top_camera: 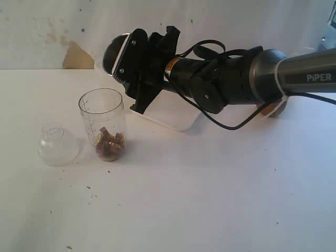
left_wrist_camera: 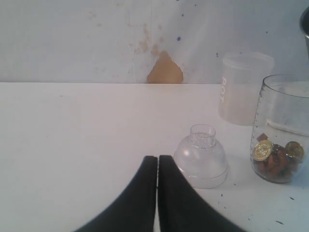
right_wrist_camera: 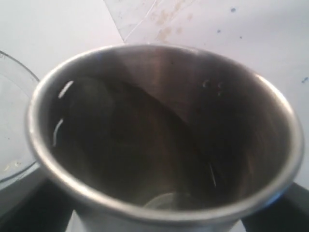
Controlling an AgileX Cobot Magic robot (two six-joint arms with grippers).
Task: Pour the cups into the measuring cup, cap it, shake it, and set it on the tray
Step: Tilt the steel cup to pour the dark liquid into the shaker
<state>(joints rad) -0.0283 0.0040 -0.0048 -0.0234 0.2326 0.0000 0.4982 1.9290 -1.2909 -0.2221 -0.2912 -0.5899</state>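
Note:
My right gripper (top_camera: 137,71) is shut on the steel tumbler (top_camera: 115,52), holding it tipped on its side above and just right of the measuring cup (top_camera: 103,123). In the right wrist view the tumbler (right_wrist_camera: 164,130) fills the frame, its inside dark and apparently empty. Brown bits and gold coins lie in the bottom of the measuring cup (left_wrist_camera: 280,130). The clear dome cap (top_camera: 58,144) rests on the table to its left. My left gripper (left_wrist_camera: 158,162) is shut on nothing, well away from the cap (left_wrist_camera: 201,157). The white tray (top_camera: 170,122) shows partly behind the right arm.
A frosted plastic cup (left_wrist_camera: 244,87) stands behind the measuring cup. A brown rounded object (top_camera: 273,108), probably the wooden cup, peeks from behind the right arm. A brown patch (top_camera: 77,56) marks the back wall.

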